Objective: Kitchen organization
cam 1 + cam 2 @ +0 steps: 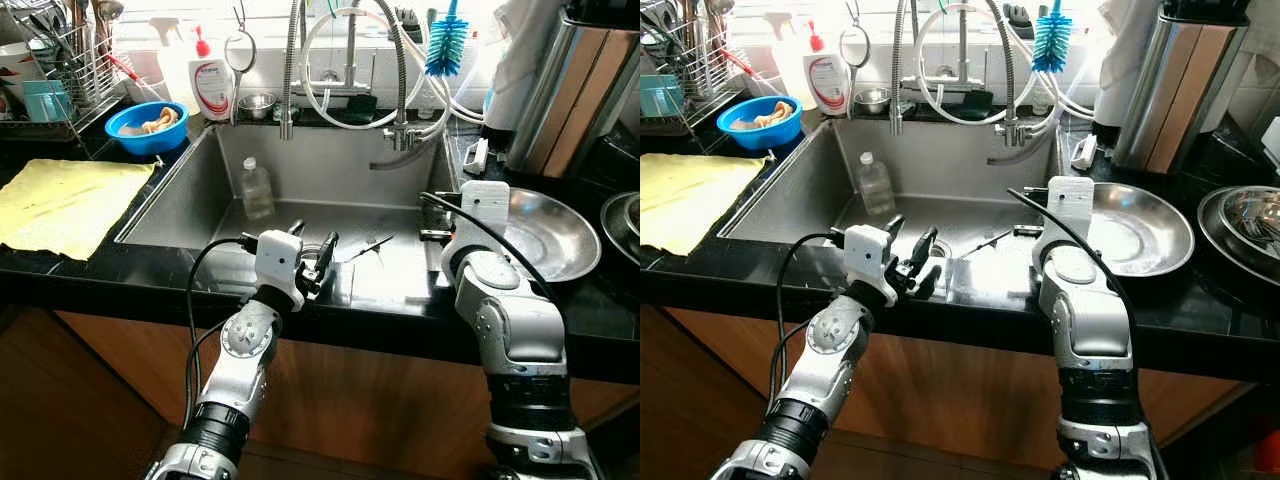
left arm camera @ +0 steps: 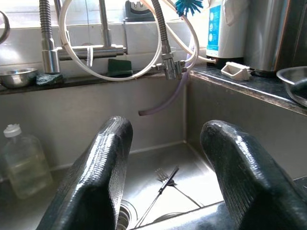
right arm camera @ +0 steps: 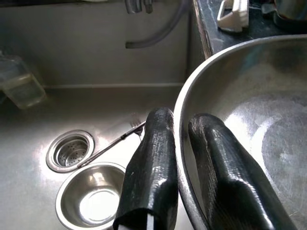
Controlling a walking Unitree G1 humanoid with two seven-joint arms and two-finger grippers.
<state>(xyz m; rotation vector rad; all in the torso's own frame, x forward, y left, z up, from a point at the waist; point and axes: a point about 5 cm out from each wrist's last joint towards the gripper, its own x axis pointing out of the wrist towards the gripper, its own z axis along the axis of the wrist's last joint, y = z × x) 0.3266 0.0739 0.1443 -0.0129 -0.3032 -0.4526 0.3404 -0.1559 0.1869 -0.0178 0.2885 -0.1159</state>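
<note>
A wide, shallow steel bowl (image 1: 545, 232) sits upright on the black bench (image 1: 90, 275) just right of the sink (image 1: 330, 165), its near-left rim pinched between the right hand's (image 3: 180, 143) two black fingers, one inside and one outside. Down in the sink lie a fork (image 3: 112, 143) flat on the bottom, a small steel bowl (image 3: 91, 199) beside the drain, and an upright clear plastic bottle (image 1: 256, 188) with a white cap.

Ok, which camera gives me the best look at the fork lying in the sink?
The left wrist view: the fork lies on the sink floor, tines and handle plain, between the gripper fingers. The right wrist view shows it mostly hidden behind a gripper finger. The eye views show a thin sliver.
</note>
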